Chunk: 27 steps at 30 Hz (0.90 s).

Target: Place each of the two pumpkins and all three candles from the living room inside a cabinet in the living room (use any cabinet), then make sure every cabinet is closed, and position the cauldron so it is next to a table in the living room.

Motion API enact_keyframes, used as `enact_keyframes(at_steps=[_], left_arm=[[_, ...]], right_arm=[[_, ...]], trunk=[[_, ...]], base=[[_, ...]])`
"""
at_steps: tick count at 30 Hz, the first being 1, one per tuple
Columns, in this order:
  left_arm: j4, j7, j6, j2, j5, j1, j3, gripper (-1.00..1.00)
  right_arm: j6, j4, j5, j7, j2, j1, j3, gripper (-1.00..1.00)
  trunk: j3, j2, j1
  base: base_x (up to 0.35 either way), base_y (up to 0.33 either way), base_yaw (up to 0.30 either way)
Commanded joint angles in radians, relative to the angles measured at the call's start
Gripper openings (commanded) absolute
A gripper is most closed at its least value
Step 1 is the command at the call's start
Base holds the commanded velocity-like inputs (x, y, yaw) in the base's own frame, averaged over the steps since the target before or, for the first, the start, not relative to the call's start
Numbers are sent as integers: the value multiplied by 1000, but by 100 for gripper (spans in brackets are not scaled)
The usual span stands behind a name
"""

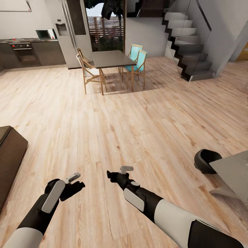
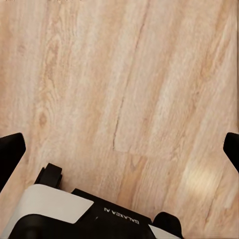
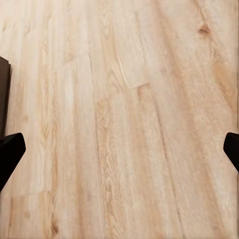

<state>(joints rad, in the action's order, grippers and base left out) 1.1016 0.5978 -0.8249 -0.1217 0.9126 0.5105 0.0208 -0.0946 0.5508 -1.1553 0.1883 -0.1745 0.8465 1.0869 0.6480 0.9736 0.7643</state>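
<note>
The black cauldron [image 1: 206, 161] sits on the wood floor at the right, touching or very close to the corner of the pale grey table [image 1: 234, 172]. The dark brown cabinet [image 1: 10, 155] stands at the left edge, its end also in the right wrist view [image 3: 3, 94]. My left gripper [image 1: 74, 182] hangs low over bare floor, open with nothing between its fingers [image 2: 10, 154]. My right gripper [image 1: 117, 174] hovers beside it, also open and empty, with its fingertips [image 3: 10, 152] spread wide. The pumpkins and candles are out of view.
A dark dining table [image 1: 112, 59] with wooden and teal chairs stands ahead. Behind it are a fridge [image 1: 70, 31] and kitchen counter [image 1: 27, 51]. Stairs [image 1: 187, 48] rise at the back right. Wide wood floor [image 1: 137, 120] lies between.
</note>
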Motion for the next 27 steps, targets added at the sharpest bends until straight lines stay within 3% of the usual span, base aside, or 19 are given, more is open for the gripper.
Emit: enact_keyframes(at_steps=[1,27], left_arm=[[1,10,0,-1,11,0,2,100],[1,10,0,-2,11,0,2,100]], right_arm=[[-8,0,-11,5,0,2,8,100],[-8,0,-11,5,0,2,8,100]], trunk=[[-3,-7,-4],[-87,-189,-103]], base=[[0,0,-166],[0,0,-14]])
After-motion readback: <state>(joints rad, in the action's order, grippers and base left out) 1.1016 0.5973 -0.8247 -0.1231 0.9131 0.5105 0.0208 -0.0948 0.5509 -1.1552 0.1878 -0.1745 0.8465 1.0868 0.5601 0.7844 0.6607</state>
